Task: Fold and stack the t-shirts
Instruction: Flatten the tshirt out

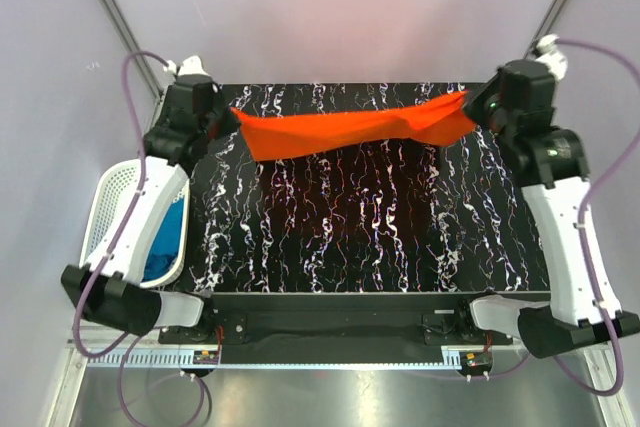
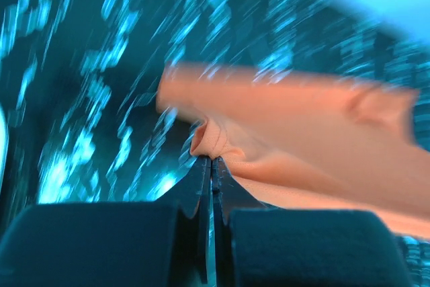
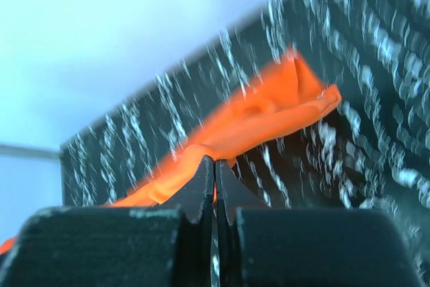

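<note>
The orange-red t-shirt (image 1: 350, 130) hangs stretched between both grippers above the far part of the black marbled table (image 1: 370, 237). My left gripper (image 1: 232, 119) is shut on its left end; in the left wrist view the gripper (image 2: 211, 159) pinches a fold of the shirt (image 2: 295, 132), which looks pale there. My right gripper (image 1: 476, 107) is shut on the right end; in the right wrist view the gripper (image 3: 215, 161) pinches the shirt (image 3: 269, 115). The teal blue t-shirt (image 1: 168, 242) lies in the basket at the left.
A white mesh basket (image 1: 112, 197) stands off the table's left edge, under my left arm. Slanted metal frame posts (image 1: 115, 7) rise at the back left and back right. Both wrist views are motion-blurred.
</note>
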Controlling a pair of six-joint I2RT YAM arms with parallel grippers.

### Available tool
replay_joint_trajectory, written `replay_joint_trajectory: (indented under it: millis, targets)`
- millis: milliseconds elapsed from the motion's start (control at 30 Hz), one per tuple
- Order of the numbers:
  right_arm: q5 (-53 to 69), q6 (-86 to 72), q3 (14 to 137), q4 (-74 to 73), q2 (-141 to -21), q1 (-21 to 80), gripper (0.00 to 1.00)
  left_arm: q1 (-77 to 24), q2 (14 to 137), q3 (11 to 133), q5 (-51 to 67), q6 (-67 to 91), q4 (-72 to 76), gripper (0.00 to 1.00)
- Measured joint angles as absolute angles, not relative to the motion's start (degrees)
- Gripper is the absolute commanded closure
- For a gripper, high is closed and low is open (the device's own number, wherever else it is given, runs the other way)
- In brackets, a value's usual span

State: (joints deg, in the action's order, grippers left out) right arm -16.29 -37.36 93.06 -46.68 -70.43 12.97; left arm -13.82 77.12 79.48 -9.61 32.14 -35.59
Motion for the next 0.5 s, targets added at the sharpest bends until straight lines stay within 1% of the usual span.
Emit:
replay_joint_trajectory:
  millis: [200,367,500]
  targets:
    - [-20.6,-29.2,111.8,-45.7,-68.9,12.6,1.0,-17.3,71.2,94.2,-8.5,27.0,-35.8,1.0]
    - [-19.9,-25.3,113.3,-43.0,-60.0,12.6,1.0,-17.3,63.1,101.1,-6.1,24.3,-35.4,1.0]
    - [-17.5,-24.4,115.2,-42.7,-53.8,12.6,1.0,-17.4,56.9,103.9,-3.4,24.0,-34.4,1.0]
